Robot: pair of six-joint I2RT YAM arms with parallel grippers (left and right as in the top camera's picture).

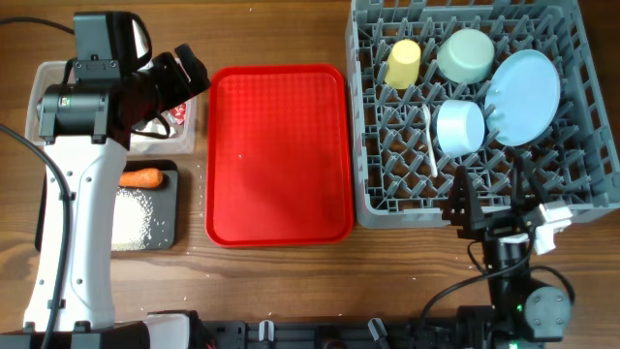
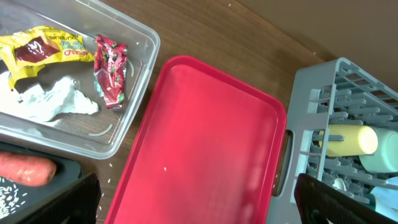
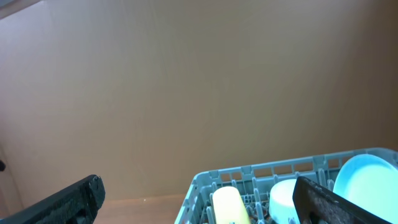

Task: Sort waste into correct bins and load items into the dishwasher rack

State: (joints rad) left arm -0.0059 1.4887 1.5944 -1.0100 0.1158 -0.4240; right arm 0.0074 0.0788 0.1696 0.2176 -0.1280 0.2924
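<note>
Your left gripper [image 2: 196, 194] gapes empty at the tub's [image 2: 148, 56] edge — your right gripper [image 3: 198, 186], likewise released, sits beside the rack [image 1: 593, 145].

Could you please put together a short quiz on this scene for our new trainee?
1. True or false: the yellow cup lies in the dishwasher rack.
2. Where is the carrot? A) clear tub B) black tray C) dishwasher rack.
3. Fill in: the crumpled wrappers lie in the ____.
Key: 1 true; 2 B; 3 clear tub.
</note>
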